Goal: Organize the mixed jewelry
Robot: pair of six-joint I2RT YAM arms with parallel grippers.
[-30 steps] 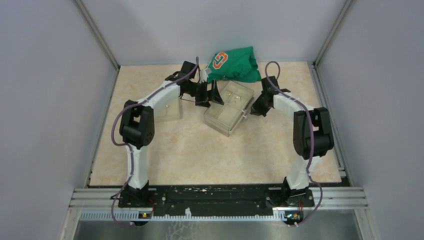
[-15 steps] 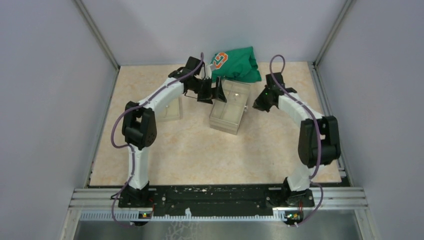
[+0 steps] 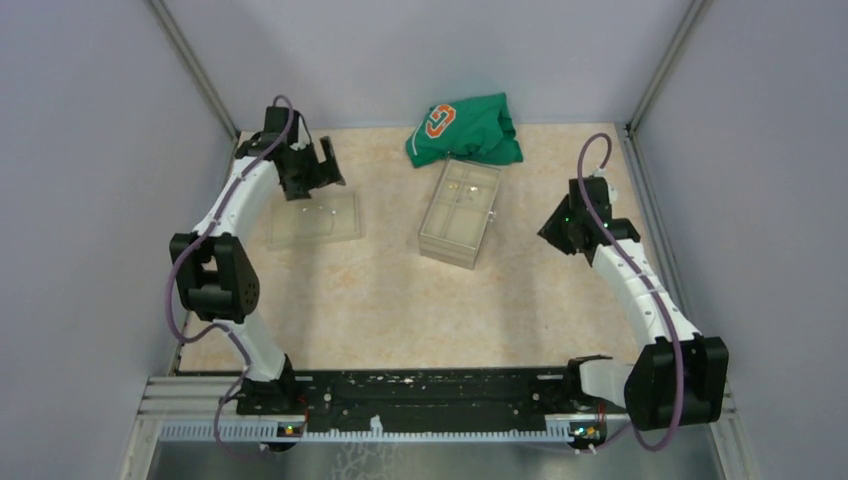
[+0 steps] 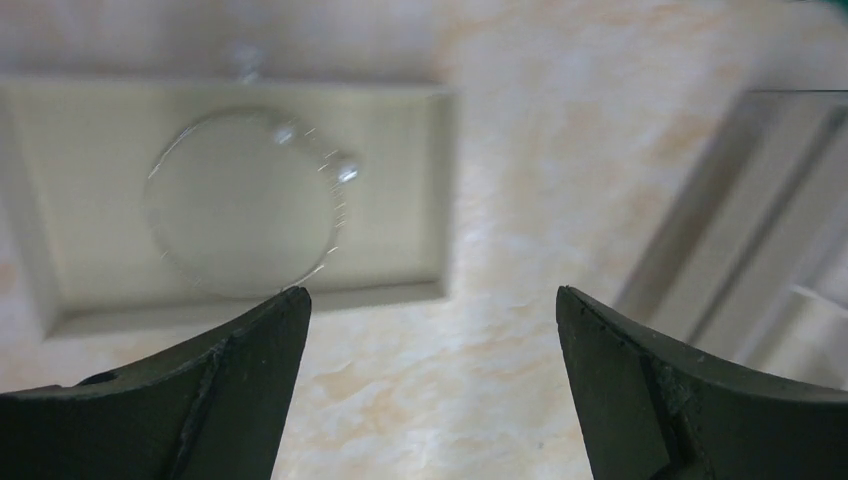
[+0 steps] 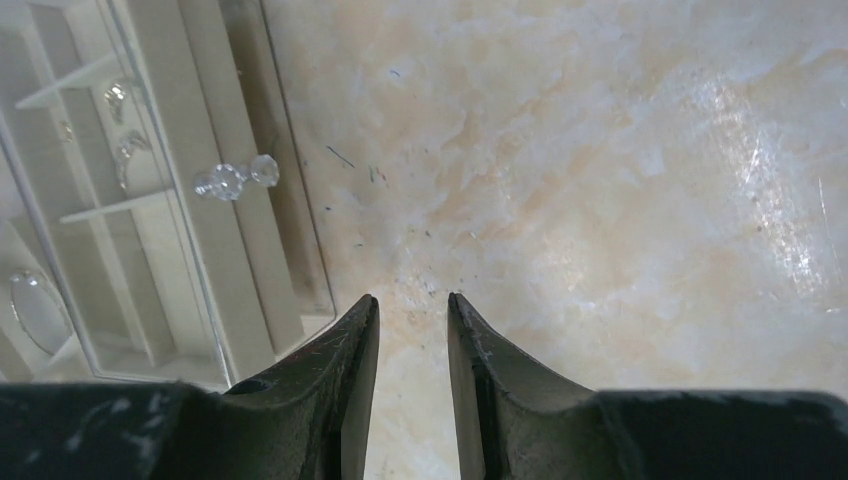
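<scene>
A large thin silvery wire hoop (image 4: 245, 205) lies in a shallow clear tray (image 4: 430, 190), with a small silvery bit (image 4: 245, 60) by the tray's far rim. My left gripper (image 4: 430, 300) is open and empty, hovering above the tray's far edge; in the top view it (image 3: 318, 178) is at the tray's (image 3: 350, 215) far side. The clear compartmented box (image 3: 460, 212) holds small silvery pieces (image 5: 118, 95) and a hoop (image 5: 35, 310). My right gripper (image 5: 410, 297) stands a little open and empty over bare table, right of the box (image 5: 200, 250).
A green cloth with an orange logo (image 3: 465, 130) lies at the back, touching the box's far end. The box has a clear bead-like clasp (image 5: 235, 178) on its side. Grey walls enclose the table on three sides.
My left arm swung left from the box to above the shallow tray. My right arm drew back right, away from the box. The box turned straighter a second ago and now lies still.
</scene>
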